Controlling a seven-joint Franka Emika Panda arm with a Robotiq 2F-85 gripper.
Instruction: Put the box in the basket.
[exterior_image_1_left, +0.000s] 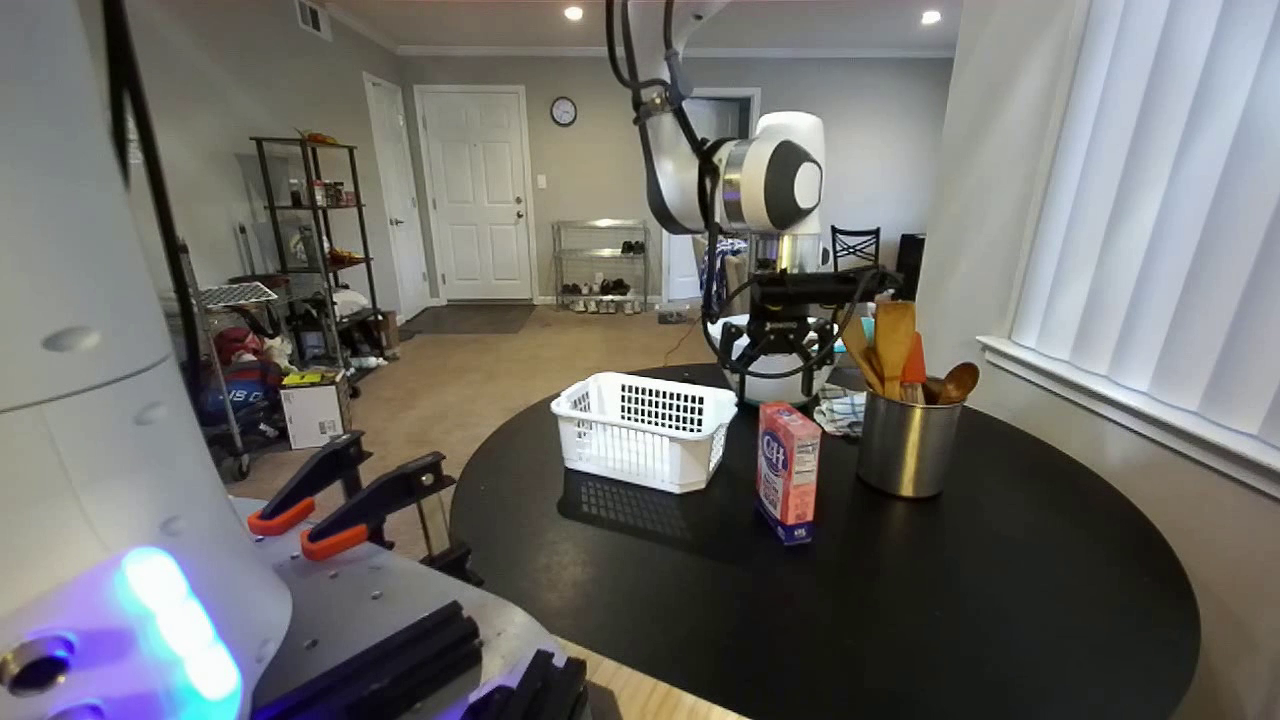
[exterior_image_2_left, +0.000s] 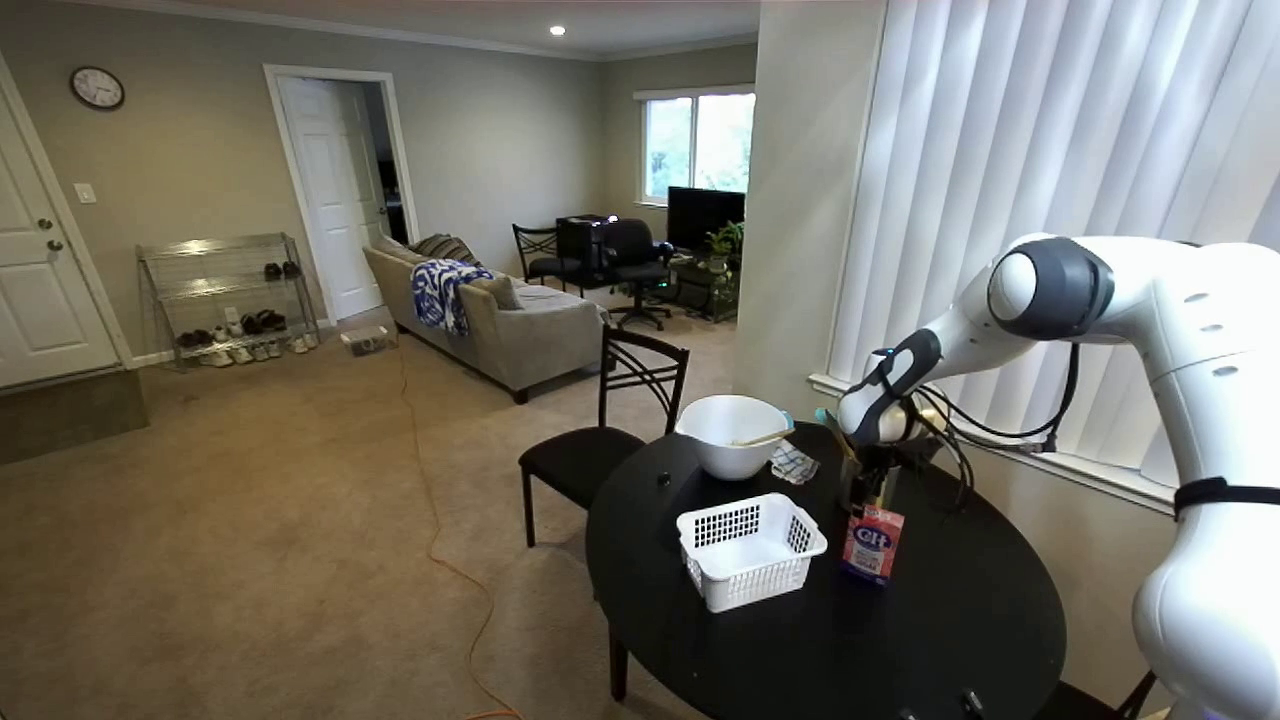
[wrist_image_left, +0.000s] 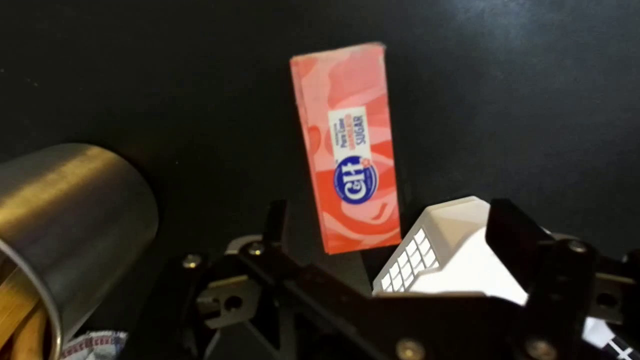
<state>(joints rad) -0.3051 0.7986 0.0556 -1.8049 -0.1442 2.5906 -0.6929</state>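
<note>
Red & pink: see sugar box (exterior_image_1_left: 788, 470) upright on black table (exterior_image_1_left: 1000, 600), btwn white basket (exterior_image_1_left: 640, 458) & metal cup (exterior_image_1_left: 905, 450) w/ wooden spoons (exterior_image_1_left: 960, 380). Sits near basket but outside it. Can see gripper (wrist_image_left: 388, 219) above table, near box, w/ jaws wide apart in wrist view. In an exterior view, can also spot white bowl (exterior_image_2_left: 727, 455) past basket, w/ checked cloth (exterior_image_2_left: 795, 463) next to it. Can spot chair (exterior_image_2_left: 578, 464) by table too.

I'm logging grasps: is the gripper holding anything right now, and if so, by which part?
Nothing is held: the gripper is open, and the box stands upright on the table.
</note>
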